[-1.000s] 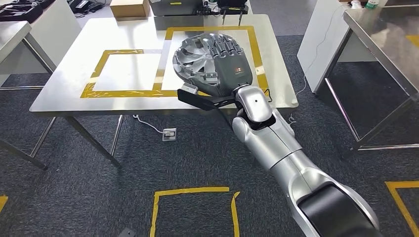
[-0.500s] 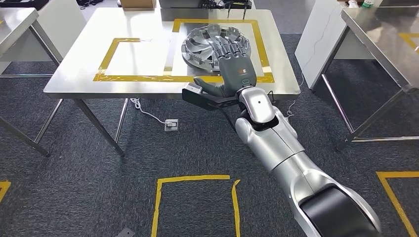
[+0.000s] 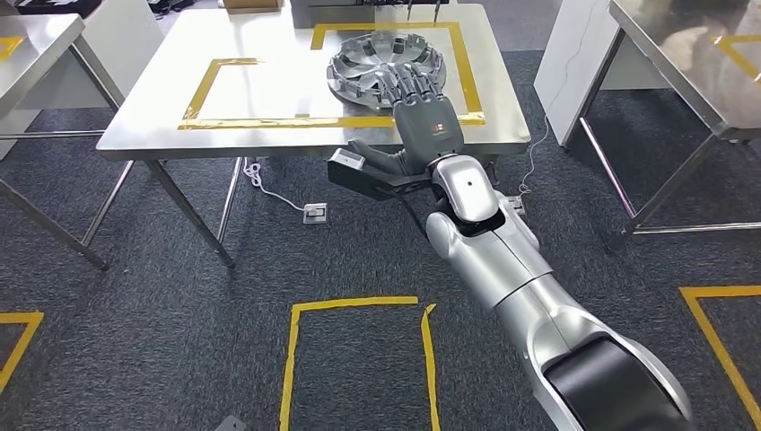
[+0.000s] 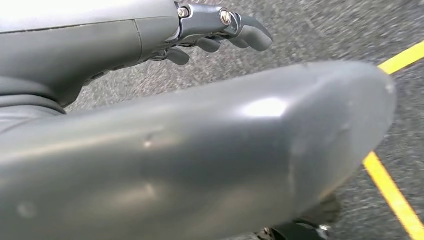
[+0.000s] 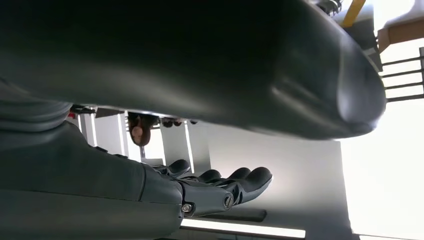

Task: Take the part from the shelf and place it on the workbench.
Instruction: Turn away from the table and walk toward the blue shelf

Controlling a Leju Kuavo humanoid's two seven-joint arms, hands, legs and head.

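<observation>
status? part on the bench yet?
Done: the hubcap lies flat on the workbench, inside the yellow tape outline. In hand: nothing; right hand is empty, fingers extended over the hubcap's near edge. Left: pull the arm clear.

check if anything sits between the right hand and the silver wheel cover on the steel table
Nothing visible does. The right hand lies stretched out with its fingers over the near edge of the round silver wheel cover, which rests inside the yellow tape rectangle on the steel table.
</observation>
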